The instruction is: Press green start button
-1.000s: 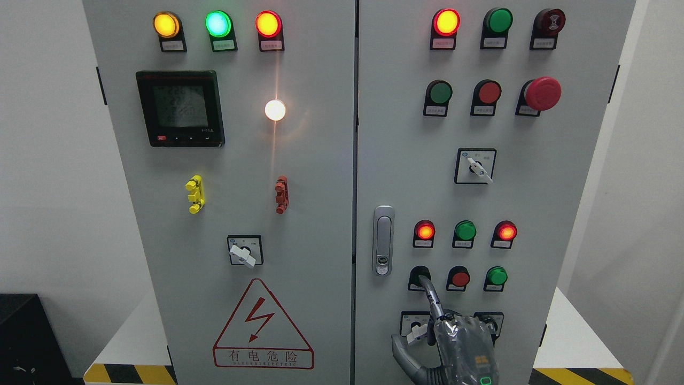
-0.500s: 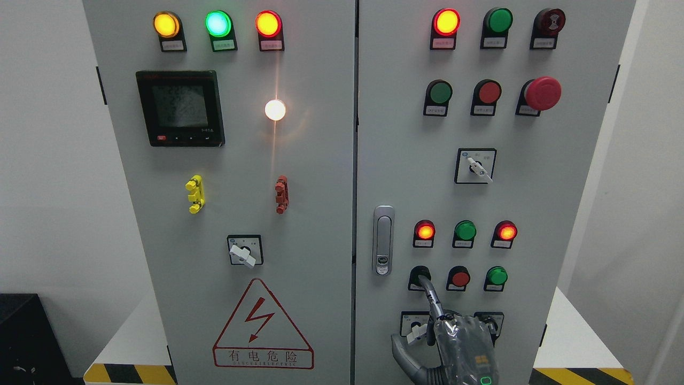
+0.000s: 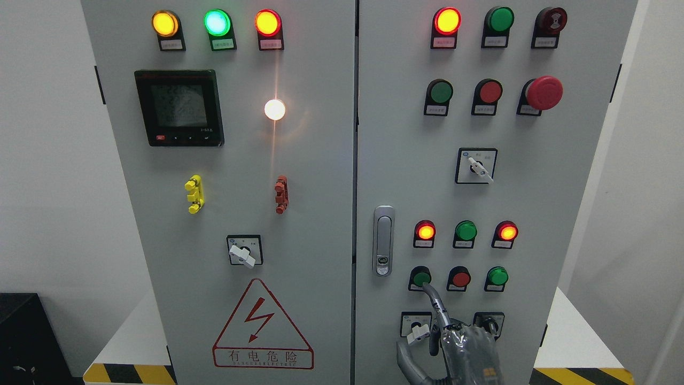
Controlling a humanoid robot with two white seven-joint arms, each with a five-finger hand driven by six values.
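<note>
The green start button (image 3: 421,278) sits at the left of the lower button row on the right cabinet door (image 3: 406,160). My right hand (image 3: 448,334) comes up from the bottom edge below it. Its index finger (image 3: 434,302) points up and the other fingers are curled, holding nothing. The fingertip lies just under the button's lower right edge, and the green face shows. I cannot tell whether the tip still touches it. The left hand is out of view.
A red button (image 3: 460,278) and another green button (image 3: 497,276) sit right of the start button. Selector switches (image 3: 418,332) (image 3: 487,322) flank my hand. A door latch (image 3: 382,240) is to the left. Indicator lamps (image 3: 466,231), upper buttons and a red emergency stop (image 3: 544,92) are above.
My right hand has dropped a little. The index fingertip covered the green start button before; now it lies just below it and the green face shows.
</note>
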